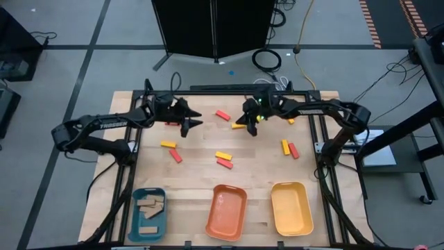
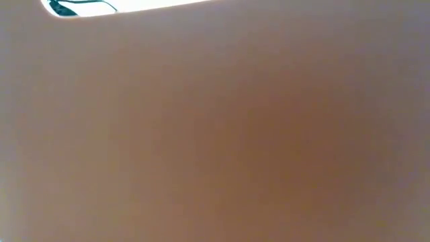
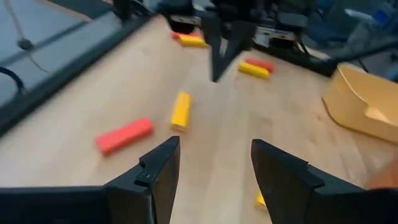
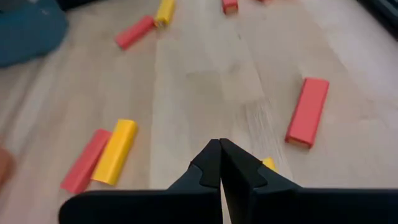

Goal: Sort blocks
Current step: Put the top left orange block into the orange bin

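Here, right pincer point(image 4: 221, 163) shut above yellow block point(image 4: 268, 163), touching unclear

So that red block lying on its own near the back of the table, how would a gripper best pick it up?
Probably from straight above, with the fingers closing across the narrow width of the red block at its middle. It lies flat on the table, a long thin bar slightly angled, with clear wood all round, so its long sides are open to the fingers. The gripper would turn to match that angle.

left claw point(image 1: 196, 126) parted, right claw point(image 1: 252, 129) closed
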You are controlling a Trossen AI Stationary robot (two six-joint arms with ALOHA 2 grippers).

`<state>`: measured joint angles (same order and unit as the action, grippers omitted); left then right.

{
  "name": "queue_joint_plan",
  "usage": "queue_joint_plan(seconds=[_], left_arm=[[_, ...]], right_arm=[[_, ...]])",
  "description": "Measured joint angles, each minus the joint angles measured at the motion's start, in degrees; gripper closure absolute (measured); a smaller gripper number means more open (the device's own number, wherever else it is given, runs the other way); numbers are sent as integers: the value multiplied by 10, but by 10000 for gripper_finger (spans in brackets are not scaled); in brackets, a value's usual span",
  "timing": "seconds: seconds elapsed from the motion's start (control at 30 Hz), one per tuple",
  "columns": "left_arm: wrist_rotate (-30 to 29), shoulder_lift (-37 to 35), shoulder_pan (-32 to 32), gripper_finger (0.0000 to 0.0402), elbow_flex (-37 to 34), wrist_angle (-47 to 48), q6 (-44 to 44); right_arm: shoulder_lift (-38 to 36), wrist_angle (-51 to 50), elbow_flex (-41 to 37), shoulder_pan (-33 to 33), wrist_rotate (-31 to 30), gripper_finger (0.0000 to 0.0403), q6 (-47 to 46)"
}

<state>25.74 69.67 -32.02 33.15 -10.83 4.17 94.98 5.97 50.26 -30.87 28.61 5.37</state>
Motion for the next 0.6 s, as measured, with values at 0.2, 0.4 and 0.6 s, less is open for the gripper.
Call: queue_joint_plan(seconds=[0.2,0.4,0.6], left_arm=[[-62,0,66,207,18,118,-39],[-141,0,126,207,104,365,-92],[-283,30,72,207,220,546,-123]], right_arm=[[5,-3,0,48,-13,403,-2],[3,-10,0,79,-16,403,-14],[3,0,0,101,-19,403,-2]])
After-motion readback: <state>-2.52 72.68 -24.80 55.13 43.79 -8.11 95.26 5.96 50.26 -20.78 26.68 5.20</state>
